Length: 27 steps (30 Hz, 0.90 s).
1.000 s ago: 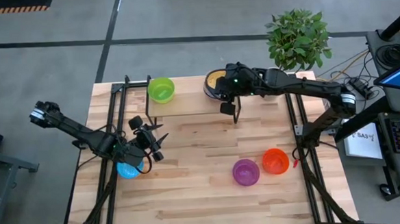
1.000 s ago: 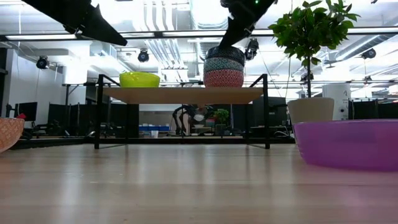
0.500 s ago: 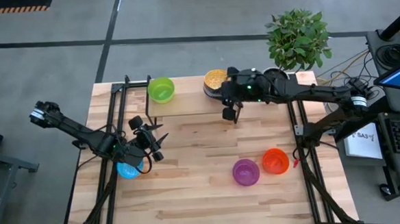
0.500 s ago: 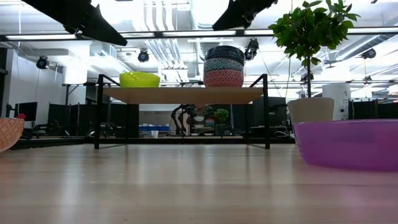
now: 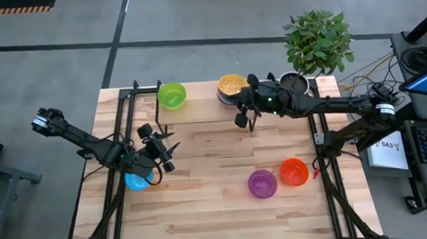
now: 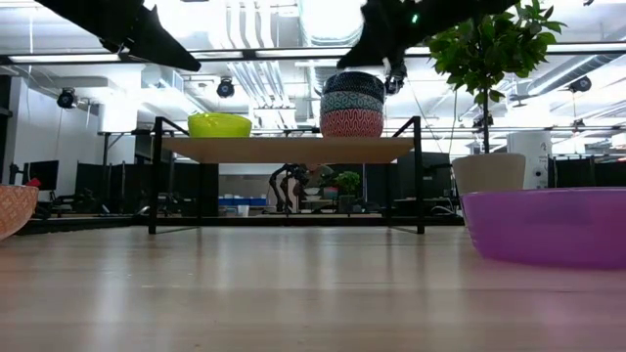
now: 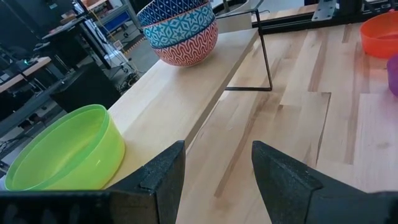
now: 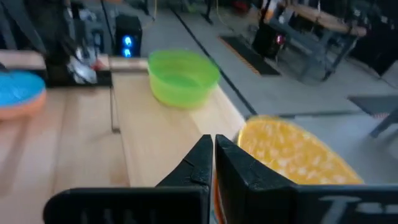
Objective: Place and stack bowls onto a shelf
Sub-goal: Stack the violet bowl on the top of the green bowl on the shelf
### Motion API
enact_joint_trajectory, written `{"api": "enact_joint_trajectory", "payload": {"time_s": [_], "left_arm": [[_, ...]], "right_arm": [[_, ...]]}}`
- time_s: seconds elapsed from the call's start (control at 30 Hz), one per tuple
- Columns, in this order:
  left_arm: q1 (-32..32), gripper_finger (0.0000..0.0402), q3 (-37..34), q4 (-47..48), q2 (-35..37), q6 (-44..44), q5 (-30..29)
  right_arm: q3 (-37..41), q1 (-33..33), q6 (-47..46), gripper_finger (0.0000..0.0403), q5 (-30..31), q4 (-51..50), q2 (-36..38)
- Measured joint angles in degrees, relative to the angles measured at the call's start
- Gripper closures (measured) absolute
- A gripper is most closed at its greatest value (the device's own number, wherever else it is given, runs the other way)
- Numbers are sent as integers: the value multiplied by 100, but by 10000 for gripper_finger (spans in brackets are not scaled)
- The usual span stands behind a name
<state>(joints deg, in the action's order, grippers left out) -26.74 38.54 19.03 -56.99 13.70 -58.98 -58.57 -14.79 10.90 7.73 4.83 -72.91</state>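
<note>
The shelf (image 5: 198, 111) stands at the table's far edge. On it rest a green bowl (image 5: 172, 94) and a stack of three patterned bowls (image 6: 352, 105), whose top bowl is gold-speckled inside (image 5: 231, 84). My right gripper (image 8: 212, 155) is shut and empty. It hovers above the shelf just near-right of the stack (image 8: 292, 155). My left gripper (image 7: 214, 180) is open and empty above the table's left part, facing the shelf (image 7: 186, 93). A bowl, light blue inside and orange patterned outside, sits under the left arm. Purple (image 5: 262, 183) and orange-red (image 5: 294, 171) bowls stand on the table's near right.
A potted plant (image 5: 318, 41) in a grey pot (image 6: 489, 171) stands at the table's far right corner, beside the right arm. Black frame rails run along the table's left (image 5: 122, 124) and right (image 5: 318, 129) sides. Bare shelf board lies between the green bowl and the stack.
My right gripper has risen off the top of the bowl stack and drawn back toward the table's right, uncovering the gold-speckled bowl. The stack has stayed in place on the shelf.
</note>
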Motion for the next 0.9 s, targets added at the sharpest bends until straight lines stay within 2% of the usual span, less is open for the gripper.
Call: {"api": "enact_joint_trajectory", "payload": {"time_s": [0.2, 0.33, 0.47, 0.77, 0.9], "left_arm": [[-1, 233, 0, -49, 0, 328, 12], [0, 233, 0, -168, 0, 822, 304], [-9, 233, 0, -408, -158, 1352, 569], [-9, 233, 0, -632, -1028, 3122, 2493], [-9, 233, 0, -597, -1352, 4180, 3142]], "right_arm": [[109, 515, -25, 394, -17, -250, 641], [234, 1016, -242, 394, -15, -775, 1107], [676, 1624, -452, 394, -19, -945, 1419], [1902, 2696, -1167, 394, -20, -779, 1692], [2324, 2913, -1389, 394, -23, 13, 1627]]}}
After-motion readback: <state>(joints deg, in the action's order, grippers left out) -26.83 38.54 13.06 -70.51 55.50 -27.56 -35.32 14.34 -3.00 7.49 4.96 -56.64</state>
